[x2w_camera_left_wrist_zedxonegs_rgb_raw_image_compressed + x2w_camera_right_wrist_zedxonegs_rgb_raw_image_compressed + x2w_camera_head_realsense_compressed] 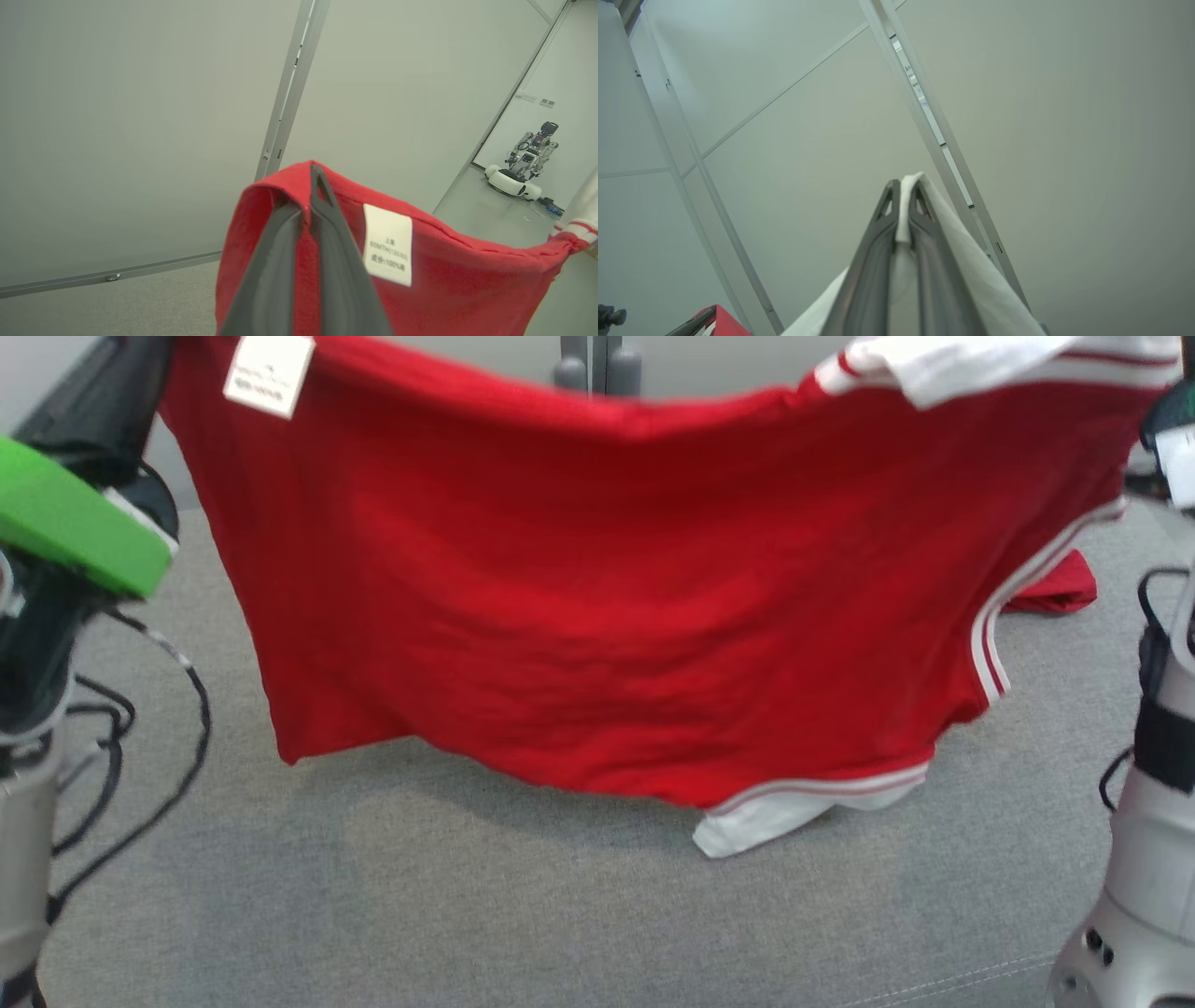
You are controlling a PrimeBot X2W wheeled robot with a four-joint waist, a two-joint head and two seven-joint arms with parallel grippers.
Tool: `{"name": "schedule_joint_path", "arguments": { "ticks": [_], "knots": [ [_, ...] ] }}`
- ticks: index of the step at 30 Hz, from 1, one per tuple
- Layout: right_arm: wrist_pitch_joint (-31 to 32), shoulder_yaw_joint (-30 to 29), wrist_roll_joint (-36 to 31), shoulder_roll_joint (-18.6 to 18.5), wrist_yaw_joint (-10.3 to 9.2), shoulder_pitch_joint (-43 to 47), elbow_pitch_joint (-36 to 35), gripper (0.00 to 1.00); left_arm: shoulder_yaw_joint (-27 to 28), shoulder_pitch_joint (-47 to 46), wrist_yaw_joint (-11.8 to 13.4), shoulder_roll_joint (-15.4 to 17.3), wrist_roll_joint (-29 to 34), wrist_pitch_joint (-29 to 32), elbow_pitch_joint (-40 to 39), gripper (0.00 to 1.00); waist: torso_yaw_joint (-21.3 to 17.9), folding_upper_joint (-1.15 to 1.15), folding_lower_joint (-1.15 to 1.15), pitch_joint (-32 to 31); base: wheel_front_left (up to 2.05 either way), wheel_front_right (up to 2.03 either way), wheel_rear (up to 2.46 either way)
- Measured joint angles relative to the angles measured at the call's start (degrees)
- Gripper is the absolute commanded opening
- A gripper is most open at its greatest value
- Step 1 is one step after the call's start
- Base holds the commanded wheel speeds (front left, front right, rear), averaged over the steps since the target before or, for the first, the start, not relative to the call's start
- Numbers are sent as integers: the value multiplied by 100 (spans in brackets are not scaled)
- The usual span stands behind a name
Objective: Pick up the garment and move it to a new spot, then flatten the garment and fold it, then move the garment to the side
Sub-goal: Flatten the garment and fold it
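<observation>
The red garment (597, 616) hangs spread over the grey table (373, 905), left claw (310, 200) pinching its red edge, right claw (904, 196) pinching white cloth.

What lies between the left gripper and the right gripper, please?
The red garment, held up from left gripper to right gripper; the head view shows it.

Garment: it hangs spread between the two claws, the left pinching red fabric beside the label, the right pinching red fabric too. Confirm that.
Not quite. The right claw pinches white fabric, not red, as the right wrist view shows. The rest holds: the garment hangs spread, the left claw pinching red beside the label.
</observation>
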Motion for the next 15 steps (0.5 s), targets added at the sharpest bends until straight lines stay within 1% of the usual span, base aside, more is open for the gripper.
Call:
{"name": "schedule_joint_path", "arguments": {
  "ticks": [4, 7, 9, 11, 13, 15],
  "knots": [
    [-503, 263, -413, 0, 0, -1263, 1327, 0, -138, -1009, 18, 240, 398, 204, 875, 0, -52, 0, 0, 350, 0, 0, 0],
    [-1172, 460, -578, 13, 0, -2349, 2526, 0, -302, -1883, -66, 490, 956, 149, 1644, 0, -126, 0, 0, 629, 0, 0, 0],
    [-1788, 554, -578, 13, 0, -3063, 3320, 0, -393, -2497, -181, 675, 1393, -79, 2141, 0, -206, 0, 1, 806, 0, 0, 0],
    [-2438, 667, -592, 19, 0, -3678, 4040, 0, -526, -3070, -379, 871, 1845, -397, 2540, 0, -325, 0, 1, 953, 0, 0, 0],
    [-2982, 832, -432, 12, 1, -4203, 4568, 0, -570, -3606, -527, 926, 2128, -790, 2888, 0, -461, 0, 0, 1090, 0, 0, 0],
    [-3385, 1092, -221, 1, 1, -4559, 4879, 0, -625, -4050, -700, 942, 2338, -1173, 3166, 0, -584, 0, 0, 1248, 0, 0, 0]
  ]
}}
